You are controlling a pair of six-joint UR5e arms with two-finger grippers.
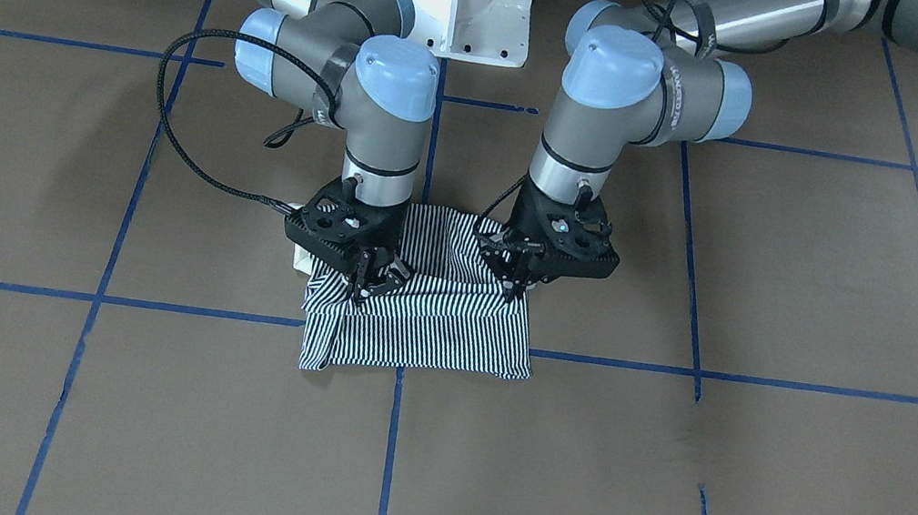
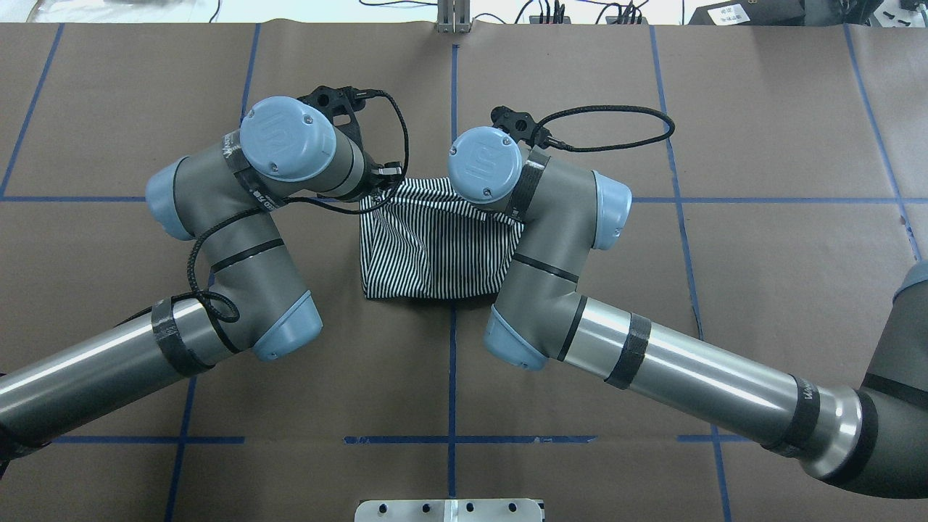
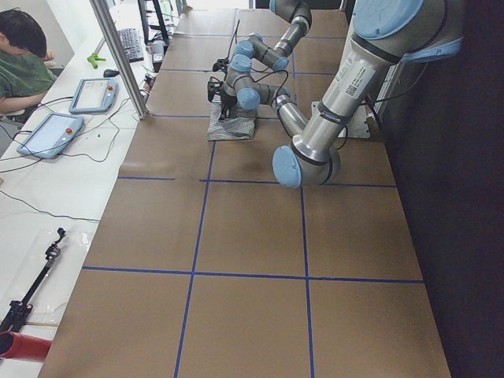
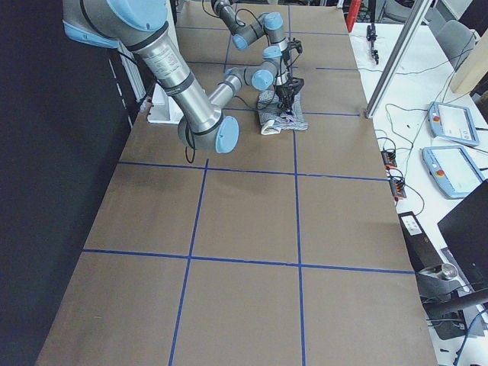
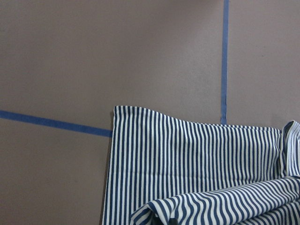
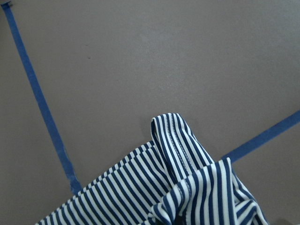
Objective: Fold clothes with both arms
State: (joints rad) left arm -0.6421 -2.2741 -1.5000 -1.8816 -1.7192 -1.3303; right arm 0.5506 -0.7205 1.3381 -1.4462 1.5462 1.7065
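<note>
Striped shirt [image 1: 430,327], bunched at the table's [image 1: 664,474] centre, is clamped by left gripper [image 1: 513,292] and right gripper [image 1: 375,279] alike.

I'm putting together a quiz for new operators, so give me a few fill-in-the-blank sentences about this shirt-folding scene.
The shirt has navy and white ____.
Lines of ____ tape cross the brown table.
The left gripper and right gripper both hang over the ____.
A person sits beside the table in the exterior ____ view.
Missing words: stripes; blue; shirt; left.
</note>
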